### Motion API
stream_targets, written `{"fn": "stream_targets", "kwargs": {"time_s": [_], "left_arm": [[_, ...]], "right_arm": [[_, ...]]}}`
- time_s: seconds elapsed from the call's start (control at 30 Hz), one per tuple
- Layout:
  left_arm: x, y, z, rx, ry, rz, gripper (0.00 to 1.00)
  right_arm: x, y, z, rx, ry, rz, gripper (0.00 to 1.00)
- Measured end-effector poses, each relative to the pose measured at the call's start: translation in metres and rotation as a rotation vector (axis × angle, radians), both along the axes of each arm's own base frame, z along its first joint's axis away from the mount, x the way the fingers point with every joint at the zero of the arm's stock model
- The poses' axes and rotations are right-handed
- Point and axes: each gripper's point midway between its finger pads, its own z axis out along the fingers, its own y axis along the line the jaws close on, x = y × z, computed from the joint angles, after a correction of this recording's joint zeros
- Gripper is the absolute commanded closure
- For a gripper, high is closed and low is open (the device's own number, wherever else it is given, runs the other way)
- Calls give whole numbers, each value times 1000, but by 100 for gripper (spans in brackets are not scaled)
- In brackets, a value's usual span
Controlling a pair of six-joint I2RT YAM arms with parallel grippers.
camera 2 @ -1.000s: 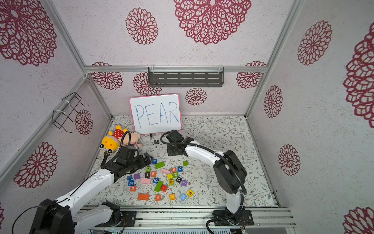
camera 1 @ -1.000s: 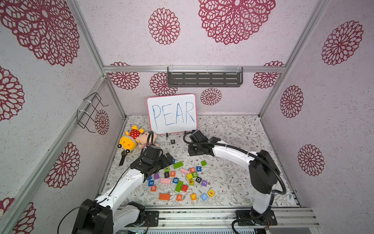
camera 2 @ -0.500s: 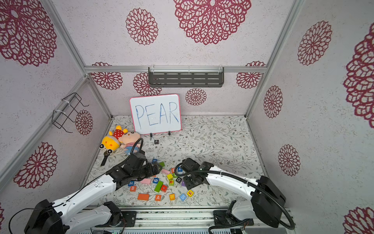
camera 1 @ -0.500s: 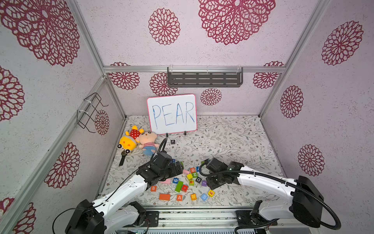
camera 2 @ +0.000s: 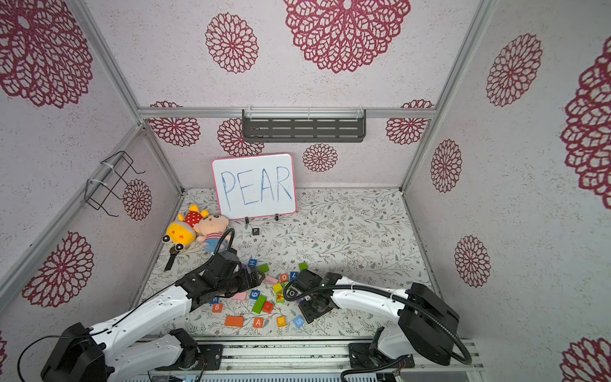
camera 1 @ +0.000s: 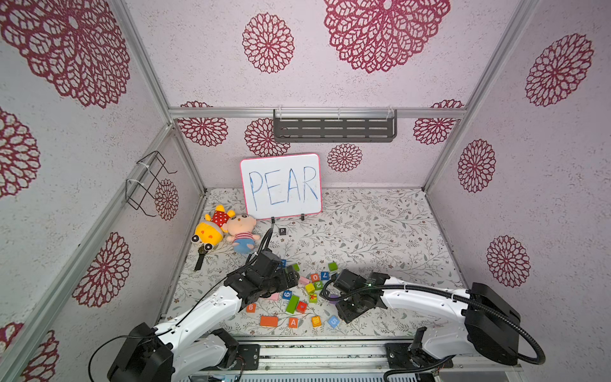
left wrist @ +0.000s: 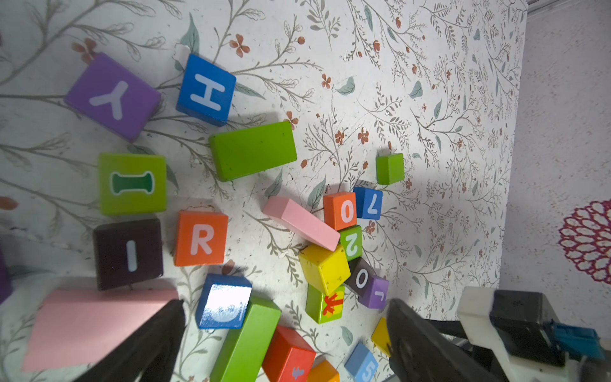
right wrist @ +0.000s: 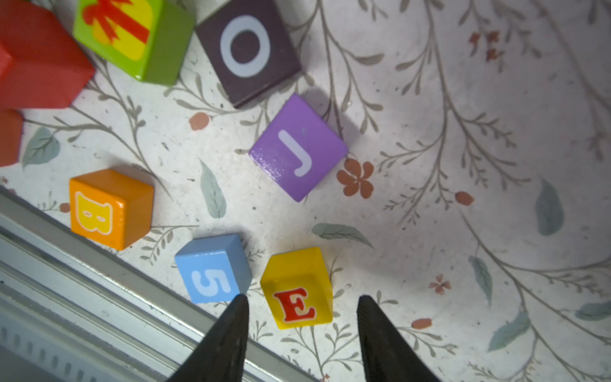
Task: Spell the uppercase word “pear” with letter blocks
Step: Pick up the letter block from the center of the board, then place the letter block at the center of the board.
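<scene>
Right arm has swung forward from the rear of the tabletop, leaving the small black cube with white P alone just below the whiteboard at frame centre. P looks placed, with E next. The right jaws, partly open, straddle the yellow cube with red E at the wrist view's lower middle, gripping nothing. The left jaws gape wide and empty near the orange-red cube with white R.

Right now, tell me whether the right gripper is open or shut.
The right gripper is open: its fingers stand apart in its wrist view, flanking the yellow E block with gaps on both sides.
</scene>
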Motion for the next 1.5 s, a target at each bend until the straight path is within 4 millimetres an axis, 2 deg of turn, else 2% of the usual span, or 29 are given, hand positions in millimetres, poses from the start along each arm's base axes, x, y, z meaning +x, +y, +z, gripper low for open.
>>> {"fn": "stream_targets", "kwargs": {"time_s": [0.23, 0.47, 0.73, 0.87, 1.03, 1.2, 1.37, 1.5], "left_arm": [[0, 0, 0, 0, 0, 0, 2], [0, 0, -1, 4, 0, 1, 2], [2, 3, -4, 25, -4, 6, 2], [5, 5, -4, 33, -11, 13, 2], [23, 17, 3, 13, -30, 64, 2], [47, 37, 19, -11, -65, 132, 2], [69, 51, 37, -21, -101, 158, 2], [82, 59, 41, -14, -104, 168, 2]], "right_arm": [[0, 0, -14, -30, 15, 2, 55], [2, 1, -16, -31, 8, -2, 65], [7, -4, -13, -62, -17, -26, 73], [18, -1, 0, -77, -57, -53, 76], [57, 29, 31, -19, -139, -115, 77], [119, 71, 50, 59, -205, -219, 79], [177, 115, 50, 122, -243, -284, 79], [217, 132, 40, 148, -260, -338, 79]]}}
